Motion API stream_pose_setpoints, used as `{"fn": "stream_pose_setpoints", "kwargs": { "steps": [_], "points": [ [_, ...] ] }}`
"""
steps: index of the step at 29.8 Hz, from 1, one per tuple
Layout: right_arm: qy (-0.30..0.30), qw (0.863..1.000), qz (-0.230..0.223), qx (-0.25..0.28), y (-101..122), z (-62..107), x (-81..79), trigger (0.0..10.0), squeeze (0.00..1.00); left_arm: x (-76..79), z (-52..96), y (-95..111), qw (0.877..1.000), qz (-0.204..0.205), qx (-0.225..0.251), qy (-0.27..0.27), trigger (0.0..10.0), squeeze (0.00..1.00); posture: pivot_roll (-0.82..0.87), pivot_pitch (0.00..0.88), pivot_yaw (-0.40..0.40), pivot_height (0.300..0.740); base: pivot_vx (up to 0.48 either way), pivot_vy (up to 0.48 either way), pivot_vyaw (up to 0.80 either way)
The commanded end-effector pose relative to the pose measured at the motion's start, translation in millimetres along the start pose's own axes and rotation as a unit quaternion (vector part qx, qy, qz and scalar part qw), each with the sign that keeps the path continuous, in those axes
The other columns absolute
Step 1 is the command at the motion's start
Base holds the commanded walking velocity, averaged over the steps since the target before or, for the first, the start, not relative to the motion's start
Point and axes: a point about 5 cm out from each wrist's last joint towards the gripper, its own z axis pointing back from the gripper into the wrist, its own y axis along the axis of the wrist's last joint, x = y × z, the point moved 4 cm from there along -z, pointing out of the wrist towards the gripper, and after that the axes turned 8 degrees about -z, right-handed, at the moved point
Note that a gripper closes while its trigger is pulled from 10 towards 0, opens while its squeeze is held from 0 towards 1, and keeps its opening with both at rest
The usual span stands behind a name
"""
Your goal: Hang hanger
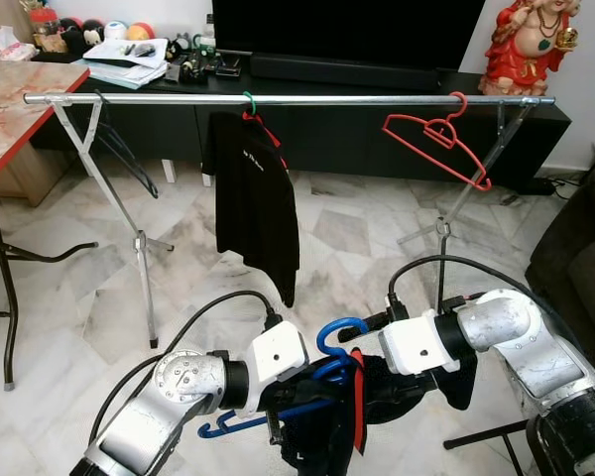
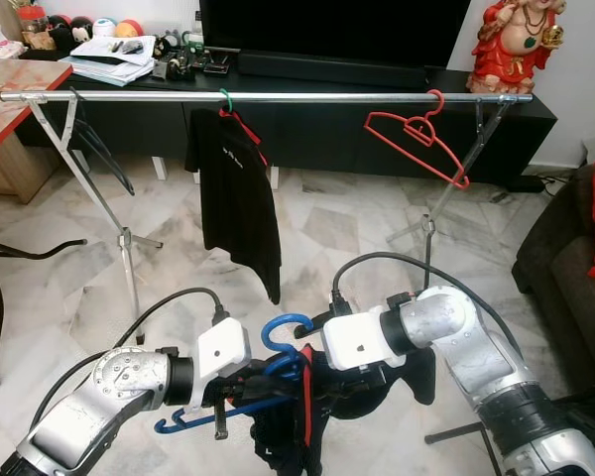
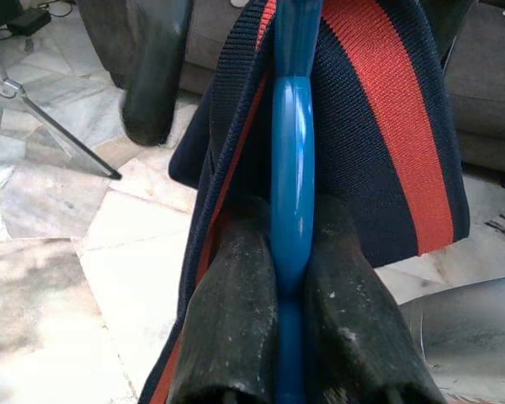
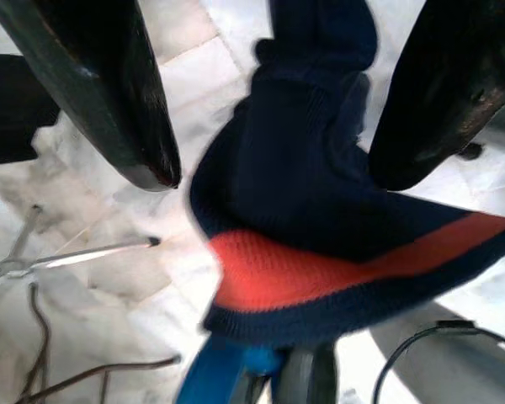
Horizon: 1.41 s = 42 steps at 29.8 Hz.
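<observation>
A white marble-tiled floor (image 1: pixel 69 297) spreads under a metal clothes rail (image 1: pixel 288 99) standing before a long black cabinet (image 1: pixel 357 124). A dark screen (image 1: pixel 347 30) sits on the cabinet, a red figurine (image 1: pixel 526 45) at its right end, papers (image 1: pixel 129 59) and small clutter at its left. A red-edged table (image 1: pixel 10 109) stands at the left, a dark sofa (image 1: pixel 575 258) at the right. On the rail hang a black shirt (image 1: pixel 253 203) with small white lettering too tiny to read, and an empty red hanger (image 1: pixel 436 139). Low in front, the left gripper (image 3: pixel 290 295) is clamped on the blue hanger (image 1: pixel 322 382), which carries a navy garment with a red stripe (image 1: pixel 357 407). The right gripper (image 4: pixel 269 143) is spread wide around the garment, fingers (image 4: pixel 109 93) not touching it.
</observation>
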Motion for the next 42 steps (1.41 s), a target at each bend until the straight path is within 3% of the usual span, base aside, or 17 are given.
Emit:
{"fn": "stream_pose_setpoints", "kwargs": {
  "steps": [1, 2, 3, 4, 5, 6, 25, 42],
  "points": [
    [0.011, 1.000, -0.007, -0.009, -3.2, -0.2, -1.6, 10.0, 0.00, 1.4, -3.6, 16.6, 0.999, -0.034, 0.026, -0.012, 10.0, 0.00, -0.01, 0.117, -0.091, 0.740, 0.000, 0.000, 0.00],
    [0.012, 1.000, -0.011, -0.010, -4.1, -0.9, -2.4, 10.0, 0.00, 1.3, -4.0, 17.3, 0.999, -0.037, 0.027, -0.011, 10.0, 0.00, 0.00, 0.120, -0.092, 0.740, 0.000, 0.000, 0.00],
    [0.018, 1.000, -0.015, -0.009, -4.3, -2.1, -4.5, 4.3, 0.00, -0.4, -4.5, 18.6, 0.998, -0.049, 0.030, -0.004, 10.0, 0.00, 0.00, 0.122, -0.092, 0.740, 0.000, 0.000, 0.00],
    [0.020, 1.000, -0.017, -0.005, -3.5, -2.7, -5.3, 3.1, 0.00, -1.3, -4.6, 19.1, 0.998, -0.054, 0.031, 0.000, 10.0, 0.00, 0.00, 0.123, -0.092, 0.740, 0.000, 0.000, 0.00],
    [0.026, 0.999, -0.024, 0.004, -1.5, -3.6, -6.7, 3.1, 0.00, -2.0, -4.7, 19.2, 0.998, -0.053, 0.032, 0.002, 10.0, 0.00, 0.00, 0.125, -0.092, 0.740, 0.000, 0.000, 0.00],
    [0.029, 0.999, -0.026, 0.009, 0.3, -3.7, -7.3, 0.0, 0.00, -1.8, -4.8, 19.1, 0.998, -0.052, 0.031, 0.000, 10.0, 0.00, 0.00, 0.127, -0.091, 0.740, 0.000, 0.000, 0.00],
    [0.040, 0.997, -0.043, 0.045, 13.6, -6.6, -9.2, 0.0, 0.00, 1.1, -10.1, 21.7, 0.997, -0.065, 0.035, -0.012, 10.0, 0.00, 0.00, 0.136, -0.087, 0.740, 0.000, 0.000, 0.00],
    [0.084, 0.996, -0.041, 0.006, 2.4, -7.9, -24.3, 0.0, 0.00, -2.3, -9.2, 18.5, 0.996, -0.082, 0.020, -0.016, 10.0, 0.00, 0.00, 0.142, -0.085, 0.740, 0.000, 0.000, 0.00]
  ]
}}
